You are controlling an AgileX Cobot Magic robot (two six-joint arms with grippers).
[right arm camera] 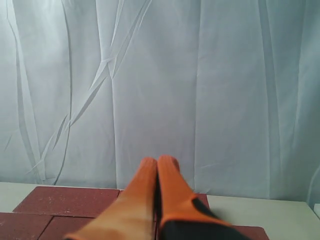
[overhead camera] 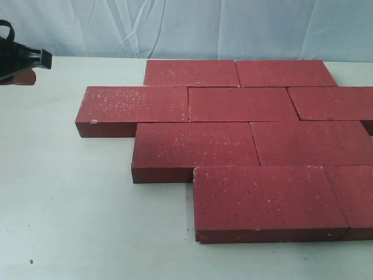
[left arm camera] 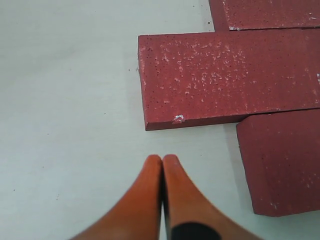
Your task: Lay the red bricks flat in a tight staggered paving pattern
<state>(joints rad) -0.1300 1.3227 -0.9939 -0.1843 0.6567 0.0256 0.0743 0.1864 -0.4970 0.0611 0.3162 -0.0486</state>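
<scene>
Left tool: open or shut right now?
Shut. In the left wrist view the left tool has its orange fingers pressed together tip to tip, nothing between them, short of the nearest red brick.

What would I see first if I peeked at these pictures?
The red bricks jump out first, lying flat in four staggered rows on the pale table. The left gripper, orange and shut, points toward one brick's corner. The right gripper, also shut, faces a wrinkled pale curtain.
</scene>
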